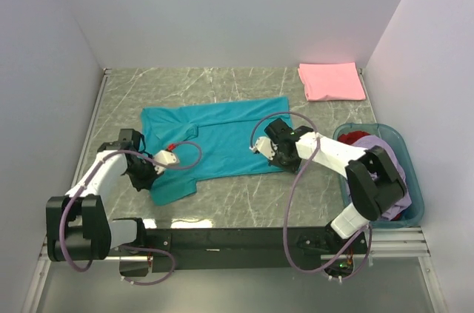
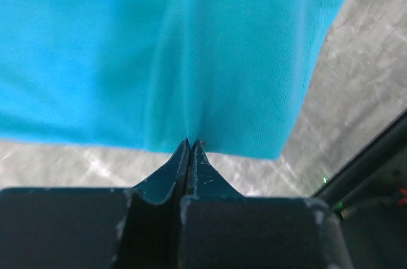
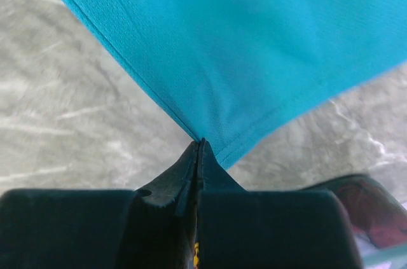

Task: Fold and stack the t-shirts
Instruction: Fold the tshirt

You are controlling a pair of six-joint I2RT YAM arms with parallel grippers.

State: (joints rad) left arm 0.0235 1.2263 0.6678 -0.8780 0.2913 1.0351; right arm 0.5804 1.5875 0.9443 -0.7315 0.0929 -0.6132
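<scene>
The teal t-shirt [image 1: 215,143] lies spread on the table [image 1: 244,209] between the arms, a folded pink t-shirt [image 1: 331,81] at the far right corner. The left gripper [image 2: 191,146] is pinched together at the teal hem, seemingly on the cloth, and the right gripper [image 3: 201,143] is clamped on a corner.

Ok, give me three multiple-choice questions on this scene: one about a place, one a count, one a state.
1. Where is the pink t-shirt? A far right corner of the table; B near left edge; C centre.
2. How many shirts lie on the table outside the basket? A one; B two; C four.
3. The right gripper is: A open; B shut on the teal t-shirt; C holding the basket.
Key: 1A, it lies folded at the back right; 2B, pink and teal; 3B, its jaws pinch the shirt's corner.
</scene>
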